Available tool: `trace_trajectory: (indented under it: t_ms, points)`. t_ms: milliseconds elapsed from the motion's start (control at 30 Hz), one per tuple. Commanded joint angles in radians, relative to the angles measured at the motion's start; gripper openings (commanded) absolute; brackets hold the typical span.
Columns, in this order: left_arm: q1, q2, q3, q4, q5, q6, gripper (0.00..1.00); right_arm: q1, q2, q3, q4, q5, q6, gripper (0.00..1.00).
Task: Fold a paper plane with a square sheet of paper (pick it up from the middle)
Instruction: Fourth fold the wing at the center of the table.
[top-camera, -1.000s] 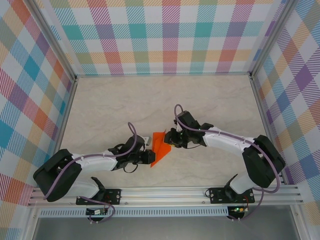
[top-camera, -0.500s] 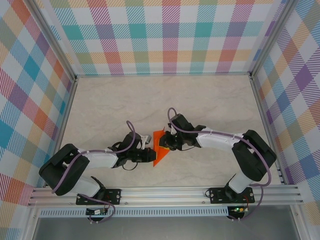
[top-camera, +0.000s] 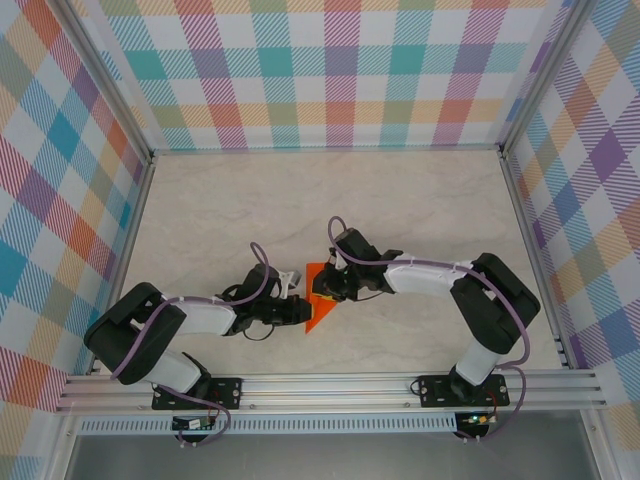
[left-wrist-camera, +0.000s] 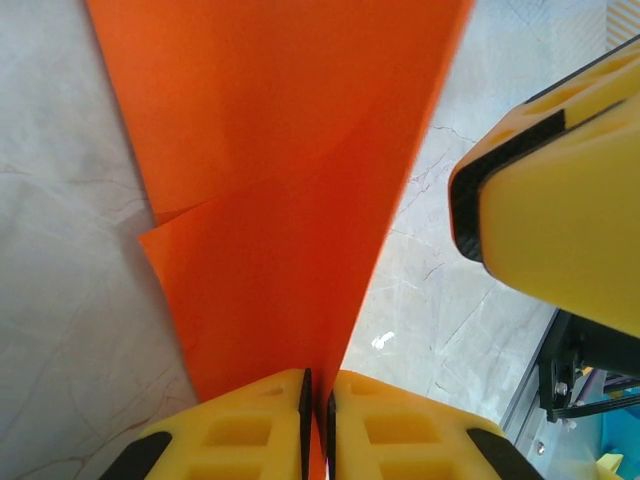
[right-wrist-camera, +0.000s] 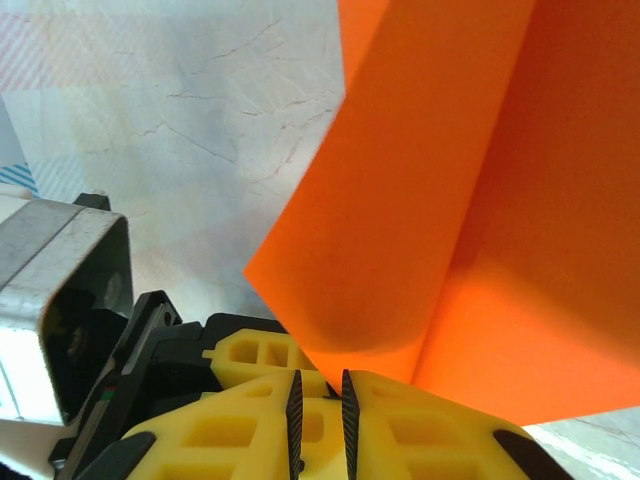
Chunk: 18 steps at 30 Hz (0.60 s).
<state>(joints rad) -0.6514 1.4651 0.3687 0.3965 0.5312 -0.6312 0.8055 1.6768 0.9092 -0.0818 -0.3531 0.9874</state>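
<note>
The paper plane (top-camera: 320, 297) is a folded orange sheet in the middle of the table, with both grippers meeting at it. My left gripper (top-camera: 301, 313) comes in from the left and is shut on the plane's near edge; in the left wrist view the orange paper (left-wrist-camera: 270, 180) runs up from between the gripper's (left-wrist-camera: 318, 400) closed pads. My right gripper (top-camera: 326, 288) comes from the right onto the upper part. In the right wrist view a raised flap of the paper (right-wrist-camera: 430, 190) ends at the tips of this gripper (right-wrist-camera: 318, 385). Its jaws stand a narrow slit apart, just short of the flap's bottom edge.
The marble-patterned table (top-camera: 420, 200) is walled by checked panels (top-camera: 320, 70) at the back and both sides. An aluminium rail (top-camera: 330, 385) carries the arm bases along the near edge. The two grippers nearly touch: a right finger (left-wrist-camera: 560, 190) shows in the left wrist view.
My right arm has slid left, bringing its gripper closer to the left one, and its jaws have narrowed slightly. The left gripper keeps its hold and the paper has barely shifted.
</note>
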Motion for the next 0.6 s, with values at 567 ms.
trace_trajectory:
  t_ms: [567]
  points:
    - [0.012, -0.171, 0.007, -0.196, -0.105, 0.042, 0.42, 0.006, 0.036, 0.049, -0.028, 0.033, 0.023, 0.22]
